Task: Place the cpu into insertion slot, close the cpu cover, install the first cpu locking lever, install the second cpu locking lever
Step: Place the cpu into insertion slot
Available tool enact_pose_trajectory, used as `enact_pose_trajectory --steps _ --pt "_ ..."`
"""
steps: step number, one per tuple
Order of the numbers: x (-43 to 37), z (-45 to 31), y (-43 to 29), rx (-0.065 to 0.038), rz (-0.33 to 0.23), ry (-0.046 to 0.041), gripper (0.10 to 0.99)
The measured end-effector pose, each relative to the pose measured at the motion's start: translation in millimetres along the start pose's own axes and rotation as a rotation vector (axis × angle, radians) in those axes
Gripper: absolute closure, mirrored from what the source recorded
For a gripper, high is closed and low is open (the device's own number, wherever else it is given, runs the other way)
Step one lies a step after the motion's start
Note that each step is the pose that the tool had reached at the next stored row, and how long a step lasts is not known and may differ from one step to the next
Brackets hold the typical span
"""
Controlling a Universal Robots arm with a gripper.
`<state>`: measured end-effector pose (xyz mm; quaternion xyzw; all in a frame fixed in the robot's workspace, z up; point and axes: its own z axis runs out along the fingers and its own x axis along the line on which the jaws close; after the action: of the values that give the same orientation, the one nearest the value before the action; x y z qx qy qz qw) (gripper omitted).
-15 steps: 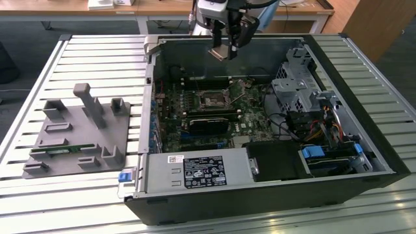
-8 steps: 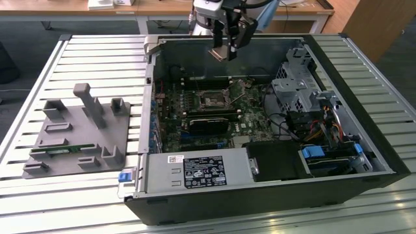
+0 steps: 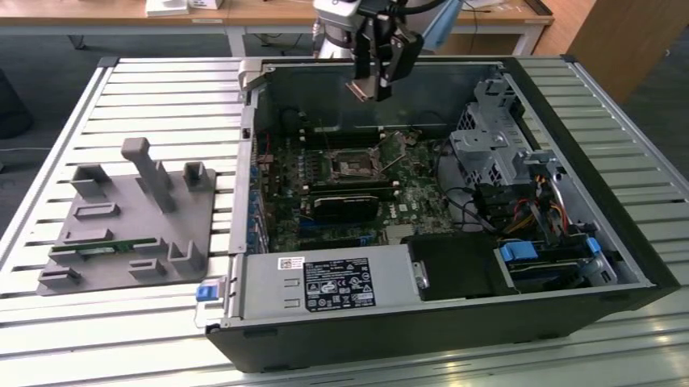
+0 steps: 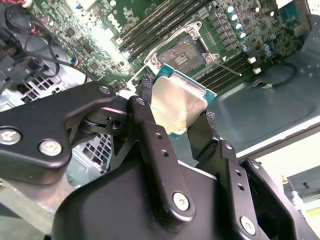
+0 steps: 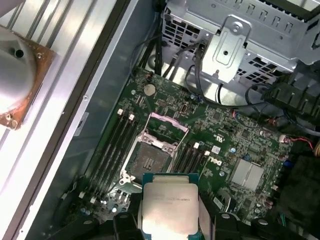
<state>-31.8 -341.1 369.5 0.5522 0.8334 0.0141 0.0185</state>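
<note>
Black two-finger gripper point(image 3: 375, 85) hangs over the open black computer case point(image 3: 603, 242), above the green circuit board point(image 3: 415, 201). Fingers point(image 4: 150, 125) are closed down to chip width, pinching the small square silver-topped cpu point(image 4: 177, 107) by two opposite edges. The chip is up in the air, clear of the board. Square black insertion slot with silver rim point(image 5: 148, 162) sits exposed just below it in both wrist views. Thin silver cpu cover frame point(image 5: 170, 123) is swung up off the socket. Case lies on a slatted metal table point(image 3: 161, 89). Grey moulded fixture point(image 3: 129, 218) sits beside it, on the exterior view's left.
</note>
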Motion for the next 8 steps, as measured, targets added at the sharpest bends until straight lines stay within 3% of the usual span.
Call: enact_pose_trajectory --steps 8 --pt "0.0 0.4 0.0 0.002 0.08 -0.0049 0.553"
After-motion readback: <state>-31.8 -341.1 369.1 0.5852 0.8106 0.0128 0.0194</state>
